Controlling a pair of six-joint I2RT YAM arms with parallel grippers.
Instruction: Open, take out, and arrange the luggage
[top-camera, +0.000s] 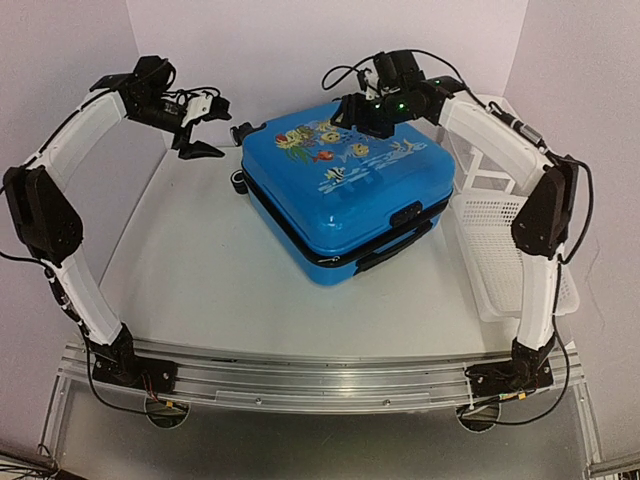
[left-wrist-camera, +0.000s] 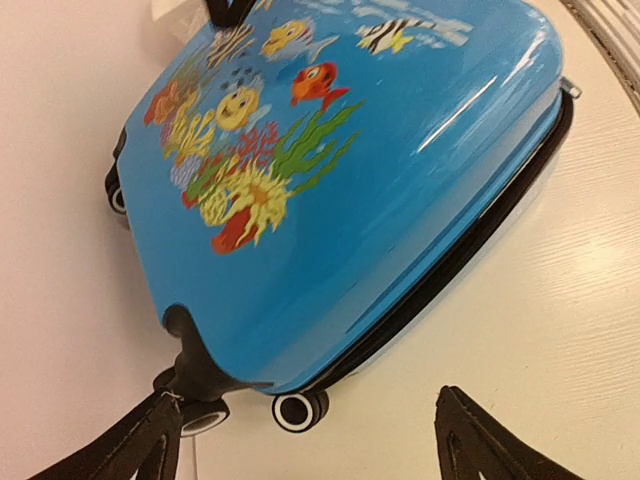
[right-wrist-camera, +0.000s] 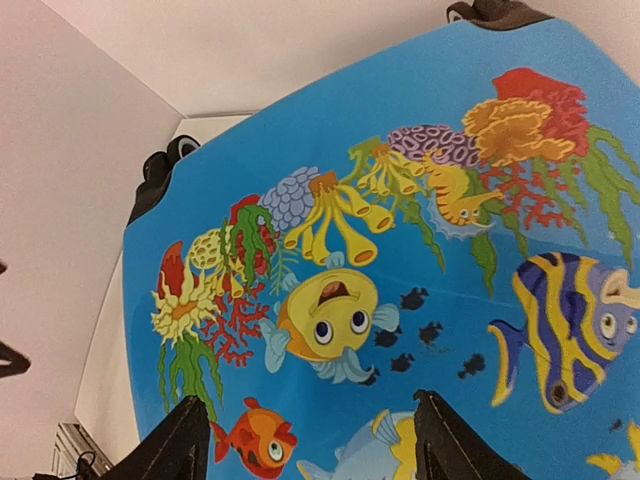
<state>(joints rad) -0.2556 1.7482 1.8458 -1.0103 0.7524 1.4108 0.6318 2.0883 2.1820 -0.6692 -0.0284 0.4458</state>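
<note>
Nothing is done yet. The luggage (top-camera: 345, 190) lies shut at the desk's far middle, zip band closed and contents hidden. The basket (top-camera: 500, 250) along the right edge shows nothing inside. The left gripper (top-camera: 197, 143) hangs spread and empty beside the luggage's wheels. The right gripper (top-camera: 347, 112), also spread and empty, hovers over the lid.
</note>
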